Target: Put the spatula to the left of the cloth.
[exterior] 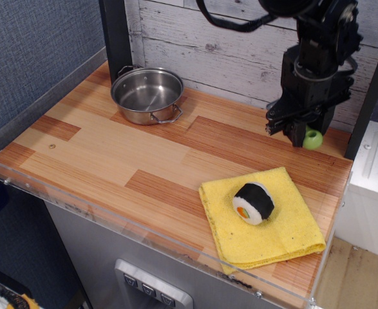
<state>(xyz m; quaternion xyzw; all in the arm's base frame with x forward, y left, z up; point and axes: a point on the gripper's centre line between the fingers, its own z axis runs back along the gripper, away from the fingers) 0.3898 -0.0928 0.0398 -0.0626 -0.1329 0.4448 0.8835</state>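
My black gripper hangs at the back right of the table, shut on the spatula. Only the light-green ring end of the spatula's handle shows, sticking out between the fingers; the blade is hidden behind them. The spatula is lifted a little above the table. The yellow cloth lies flat at the front right, below and in front of the gripper. A black-and-white toy sushi roll sits on the cloth.
A steel pot stands at the back left. A black post rises behind it. The wooden table has a clear plastic lip along its front edge. A white plank wall backs the table.
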